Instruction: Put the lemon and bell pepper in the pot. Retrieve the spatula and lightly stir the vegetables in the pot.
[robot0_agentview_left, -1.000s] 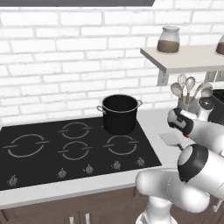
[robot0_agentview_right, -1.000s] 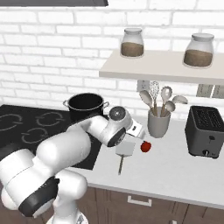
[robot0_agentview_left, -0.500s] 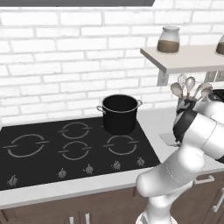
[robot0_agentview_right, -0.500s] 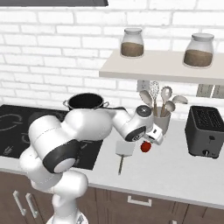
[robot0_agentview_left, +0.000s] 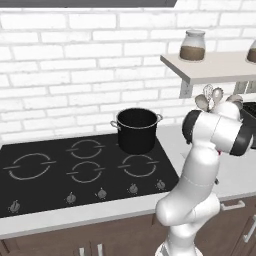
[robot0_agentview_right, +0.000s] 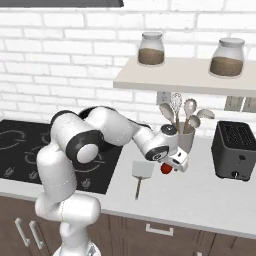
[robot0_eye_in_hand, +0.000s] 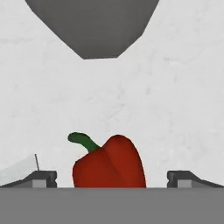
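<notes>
The red bell pepper (robot0_eye_in_hand: 109, 165), green stem tipped to one side, lies on the white counter between my two dark fingertips (robot0_eye_in_hand: 42, 177). My gripper (robot0_eye_in_hand: 113, 178) is open and straddles it without pinching it. From the right base view, the gripper (robot0_agentview_right: 171, 166) hangs low over the bell pepper (robot0_agentview_right: 164, 170), just in front of the grey utensil cup (robot0_agentview_right: 185, 138). The spatula (robot0_agentview_right: 141, 173) lies flat on the counter to the left of the pepper. On the hob's back right burner stands the black pot (robot0_agentview_left: 136, 129). The lemon is out of view.
A black toaster (robot0_agentview_right: 234, 150) stands at the right on the counter. A shelf (robot0_agentview_right: 190, 79) with two jars hangs over the utensil cup (robot0_eye_in_hand: 92, 27). The black hob (robot0_agentview_left: 75, 170) fills the counter's left side.
The arm has swung to the right and the hand has come down over the bell pepper. The fingers have stayed open.
</notes>
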